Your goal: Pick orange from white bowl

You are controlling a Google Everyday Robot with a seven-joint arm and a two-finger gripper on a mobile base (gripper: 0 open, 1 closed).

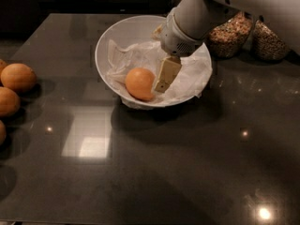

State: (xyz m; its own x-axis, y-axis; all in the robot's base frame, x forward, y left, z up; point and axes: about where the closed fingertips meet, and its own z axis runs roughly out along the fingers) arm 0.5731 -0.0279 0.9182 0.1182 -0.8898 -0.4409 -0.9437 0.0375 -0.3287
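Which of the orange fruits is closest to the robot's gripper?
The orange lying in the white bowl, right beside the gripper. The other fruits sit far off at the left edge of the table, outside the bowl.

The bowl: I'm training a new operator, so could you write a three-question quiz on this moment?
1. True or false: the orange lies in the bowl.
2. Where is the gripper? A) down in the bowl, close beside the orange; B) over the fruits at the table's edge; C) among the jars.
3. Fill in: the bowl is lined with crumpled white ____.

Key: 1 true; 2 A; 3 paper.
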